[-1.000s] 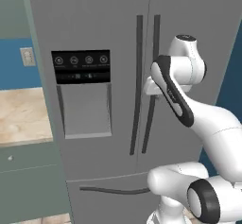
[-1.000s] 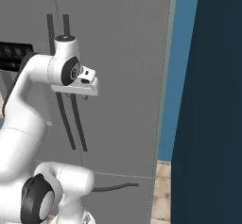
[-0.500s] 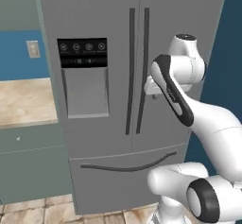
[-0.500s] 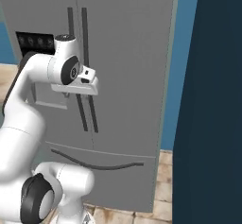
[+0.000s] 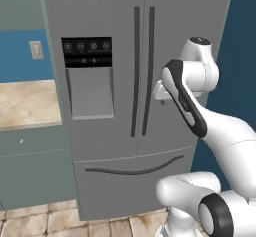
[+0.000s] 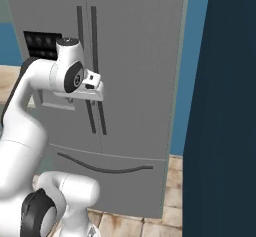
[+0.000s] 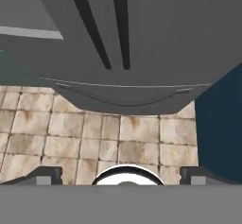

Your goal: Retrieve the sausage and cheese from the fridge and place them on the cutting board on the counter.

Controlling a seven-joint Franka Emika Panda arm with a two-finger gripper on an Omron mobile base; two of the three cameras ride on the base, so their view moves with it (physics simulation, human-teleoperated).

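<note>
The fridge stands tall and grey straight ahead of the robot, its French doors shut, with two dark vertical bar handles running side by side down the middle seam. A black dispenser panel with a row of small round buttons sits on the left door above a recessed grey dispenser bay, and a curved dark handle crosses the bottom drawer. From the right base view the fridge is cut off at the top, and the white arm covers part of its dispenser. To the fridge's left a stretch of the counter, beige and marbled, runs off the frame edge over grey-green cabinet fronts; how far it reaches cannot be told. The floor below is tan stone tile. In the hand view the gripper looks down the fridge front toward the drawer, its two dark fingertips spread wide at the bottom corners with nothing between them; it grasps nothing.
</note>
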